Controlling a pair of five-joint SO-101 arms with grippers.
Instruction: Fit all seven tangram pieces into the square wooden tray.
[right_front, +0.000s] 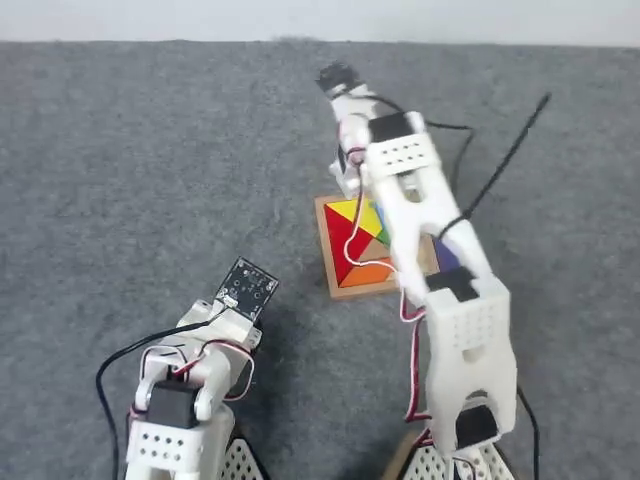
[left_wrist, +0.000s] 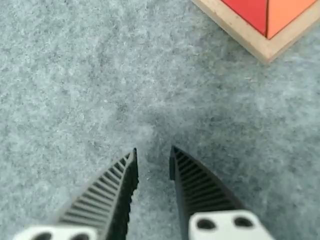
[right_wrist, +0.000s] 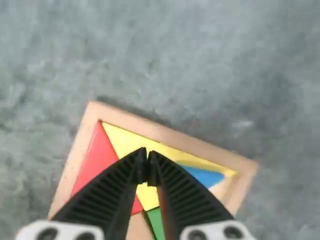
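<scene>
The wooden tray (right_front: 326, 252) lay flat on the gray-covered table (right_front: 150, 150), with a red piece (right_wrist: 95, 160), yellow piece (right_wrist: 125, 142), blue piece (right_wrist: 205, 176) and green piece (right_wrist: 156, 225) seated inside its rim. The right end effector (right_wrist: 146, 157) hung above the tray over the yellow piece, its fingers clenched together on nothing. The left end effector (left_wrist: 153, 155) hovered over bare table apart from the tray's corner, where an orange piece (left_wrist: 287, 12) sat beside the red one, its fingers parted and holding nothing.
</scene>
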